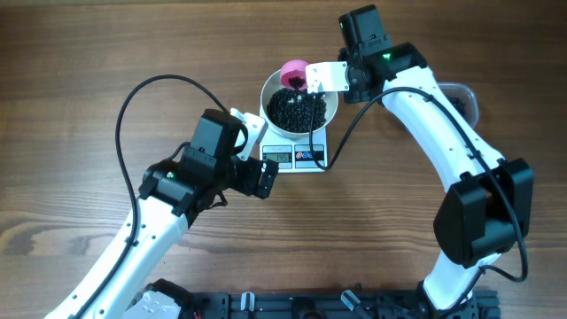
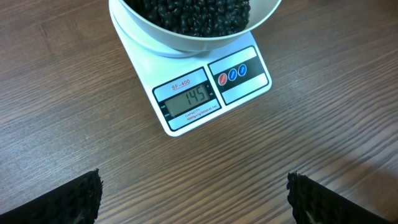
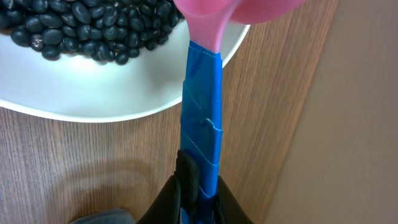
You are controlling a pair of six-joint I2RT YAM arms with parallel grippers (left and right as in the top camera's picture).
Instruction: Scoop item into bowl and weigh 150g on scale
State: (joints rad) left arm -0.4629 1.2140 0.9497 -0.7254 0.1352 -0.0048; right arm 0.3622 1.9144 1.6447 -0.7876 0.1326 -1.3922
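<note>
Over the bowl's far rim, we are pinching the scoop in the right gripper above the beans; our left gripper is hovering spread before the scale's front edge.

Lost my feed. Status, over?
Left tool open, clear of scale. Right tool shut on scoop at bowl rim. Beans in bowl, display 145. Nothing in the way.

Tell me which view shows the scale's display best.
Left wrist: the scale's display is close, faces the camera and reads 145. Overhead shows it too small to read. Right wrist does not show it.
</note>
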